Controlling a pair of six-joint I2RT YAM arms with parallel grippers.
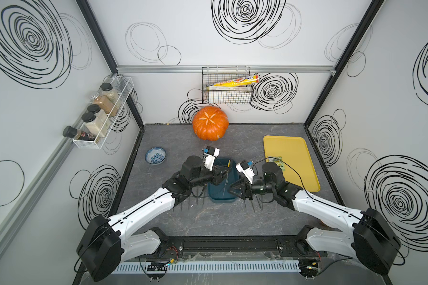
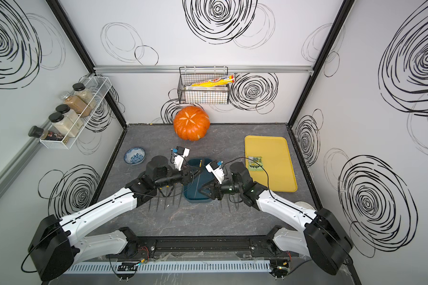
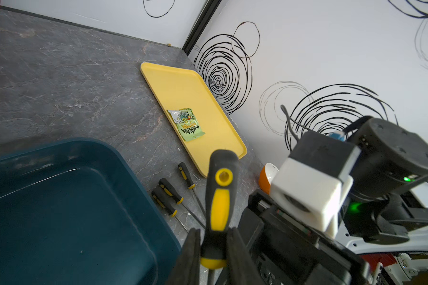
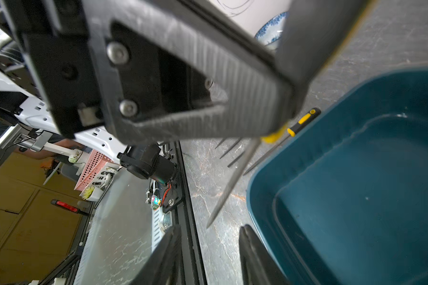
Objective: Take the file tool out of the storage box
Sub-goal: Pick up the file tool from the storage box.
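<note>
You have the file tool (image 3: 220, 197) up in the left gripper (image 3: 213, 238), and in both top views it hangs over the storage box (image 3: 67, 212). The pictures do not show how far it clears the rim. The fingers (image 3: 192, 249) are clamped on the collar end of the black-and-yellow handle. The handle points toward the back of the table (image 3: 59, 74), and the bare blade (image 4: 235, 172) slants toward the front edge.

Treat the file as light, stiff and long. The rubbery handle looks grippy, so it is the right place to hold. The thin steel blade would likely be slick and too narrow to pinch well, and its point could snag the box wall. Because the grip sits at one end of the handle, expect the blade to act as a lever and twist in the fingers if it bumps anything.

Your right gripper (image 4: 208, 256) hovers by the near right corner of the box, close to the blade tip, with its fingers apart and holding nothing. What shows of the box floor is bare. Three other files (image 3: 169, 197) lie on the table between the box and the yellow tray (image 3: 183, 81), which carries a green packet (image 3: 187, 123).
</note>
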